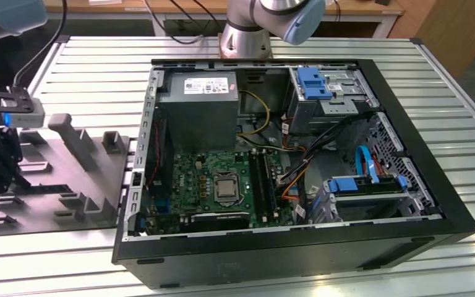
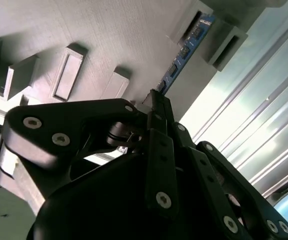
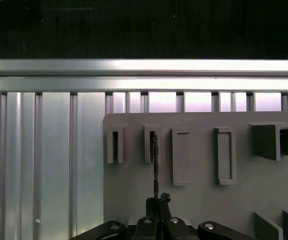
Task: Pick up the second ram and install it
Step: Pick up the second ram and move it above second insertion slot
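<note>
While its fingertips were pressed together, the gripper [image 2: 156, 100] was seen clamped on the near end of the second ram [image 2: 184, 52] in both wrist views. The ram was shown as a thin blue-green strip w/ dark chips in the second wrist view. In the first wrist view it was seen edge-on [image 3: 155, 165]. Its far end was above a slotted block [image 2: 219, 35] of the grey fixture plate [image 3: 199, 200], so the ram had been lifted clear of the holder. More slotted blocks, approx. the same shape, were lined up beside it on the plate.

In the exterior view the fixture plate [image 1: 81, 185] was laid on the slatted aluminium table [image 1: 435, 93] at the exterior view's left, w/ the arm's wrist over its far left edge. An open PC case [image 1: 386, 216] was set just beside the plate, on the exterior view's right. Inside it, the green motherboard [image 1: 192, 179] was visible, w/ a silver socket [image 1: 223, 189] and long black ram slots [image 1: 259, 179] just right of the socket. A grey PSU [image 1: 198, 108] was mounted behind the board. The arm's base [image 1: 246, 34] was fixed to the table beyond the case.
</note>
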`<state>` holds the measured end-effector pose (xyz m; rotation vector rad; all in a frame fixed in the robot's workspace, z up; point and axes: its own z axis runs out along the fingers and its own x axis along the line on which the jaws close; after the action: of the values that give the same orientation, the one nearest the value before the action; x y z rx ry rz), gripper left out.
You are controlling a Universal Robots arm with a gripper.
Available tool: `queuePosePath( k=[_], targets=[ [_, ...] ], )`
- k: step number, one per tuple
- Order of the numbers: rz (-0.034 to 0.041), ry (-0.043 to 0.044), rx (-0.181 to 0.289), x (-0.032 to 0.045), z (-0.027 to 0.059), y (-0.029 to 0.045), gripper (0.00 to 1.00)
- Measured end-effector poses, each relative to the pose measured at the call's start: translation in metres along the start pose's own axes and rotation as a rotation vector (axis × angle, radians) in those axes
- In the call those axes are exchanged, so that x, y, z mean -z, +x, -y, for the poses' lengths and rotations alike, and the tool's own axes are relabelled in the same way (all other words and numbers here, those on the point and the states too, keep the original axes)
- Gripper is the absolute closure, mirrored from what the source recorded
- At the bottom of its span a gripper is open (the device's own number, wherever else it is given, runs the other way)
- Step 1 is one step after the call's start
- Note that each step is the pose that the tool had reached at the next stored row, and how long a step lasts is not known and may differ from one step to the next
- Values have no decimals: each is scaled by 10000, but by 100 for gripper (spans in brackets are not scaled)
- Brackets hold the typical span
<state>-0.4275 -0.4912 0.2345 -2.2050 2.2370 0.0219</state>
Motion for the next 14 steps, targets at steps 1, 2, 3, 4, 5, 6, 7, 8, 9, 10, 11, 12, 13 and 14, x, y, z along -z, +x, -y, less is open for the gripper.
queuePosePath(
  k=[1, 2, 3, 4, 5, 6, 7, 8, 9, 10, 11, 12, 13, 14],
  targets=[
    [-1, -1, -11, 29, -1, 0, 88],
    [0, 0, -23, 57, 0, -1, 88],
    [1, 1, -37, 85, -1, -1, 88],
    [1, 1, -51, 115, -1, -1, 88],
    [1, 1, -66, 144, -1, -2, 88],
    [0, 0, -81, 175, -2, -2, 88],
    [1, 0, -95, 208, -2, -2, 88],
    [3, 2, -105, 238, -2, -2, 88],
    [4, 2, -115, 269, -3, -3, 88],
    [4, 1, -124, 302, -3, -3, 88],
    [5, 1, -133, 334, -3, -3, 88],
    [8, 2, -141, 365, -3, -4, 88],
    [8, 2, -150, 399, -4, -4, 88],
    [8, 1, -159, 434, -4, -4, 88]
  ],
)
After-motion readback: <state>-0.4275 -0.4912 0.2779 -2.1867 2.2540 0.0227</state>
